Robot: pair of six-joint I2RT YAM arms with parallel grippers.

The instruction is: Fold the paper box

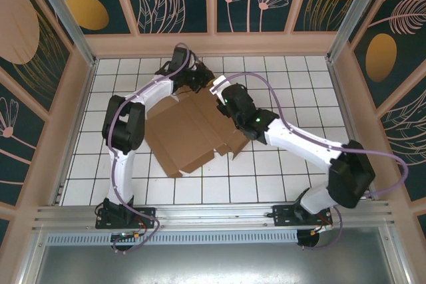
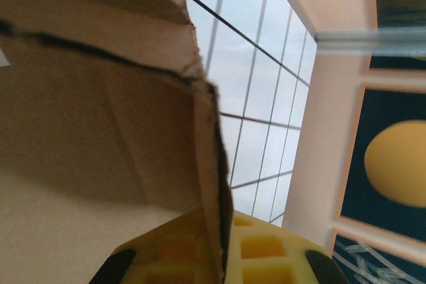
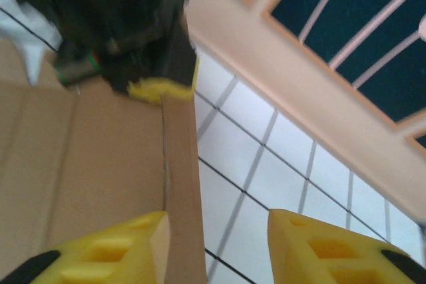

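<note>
Where the top view looks down on the white tiled table (image 1: 279,171), the paper box (image 1: 190,134) lies mid-table as a plain brown die-cut sheet, mostly flat, with crease lines and notched flaps, its far edge lifted between the two arms. The left gripper (image 1: 200,79) and the right gripper (image 1: 216,88) meet at that far edge, close together. Bare tiles lie open to the right and near side of the sheet, while the far wooden wall (image 1: 213,43) stands not far behind the grippers. Seen from the left wrist, the cardboard fills the left half, matte and fibrous, with a ragged dark cut edge running down into the left gripper (image 2: 223,247), whose yellow ribbed fingers (image 2: 266,251) are closed tight on that edge. Glossy tiles with dark grout lines stretch away on the right up to the pale wall. From the right wrist, a narrow flap (image 3: 180,184) stands upright beside the flat brown panel; its top is pinched by the left gripper (image 3: 160,88), blurred. The right gripper (image 3: 219,244) stands parted: one yellow finger (image 3: 106,257) rests against the flap, the other is apart over bare tile, gripping nothing.
</note>
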